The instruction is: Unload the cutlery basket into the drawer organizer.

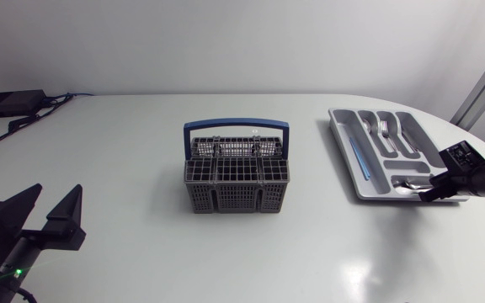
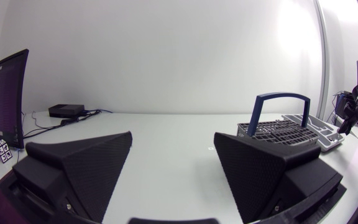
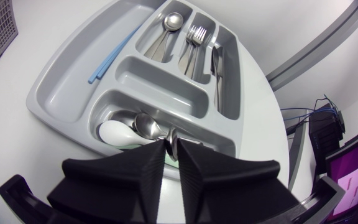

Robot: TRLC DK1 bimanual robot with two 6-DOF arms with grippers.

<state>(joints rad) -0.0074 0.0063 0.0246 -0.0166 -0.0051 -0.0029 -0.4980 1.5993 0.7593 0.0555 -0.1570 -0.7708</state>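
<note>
Cutlery basket point(image 1: 237, 194), grey plastic lattice with an arched blue handle point(image 1: 237, 124), sits mid-table, long axis running side to side. Your right gripper point(image 3: 172, 146) pinches a steel spoon point(image 3: 146, 124) in the end compartment of the smooth grey drawer organizer point(image 3: 160, 78); your left gripper point(image 1: 57, 192) gapes wide.
</note>
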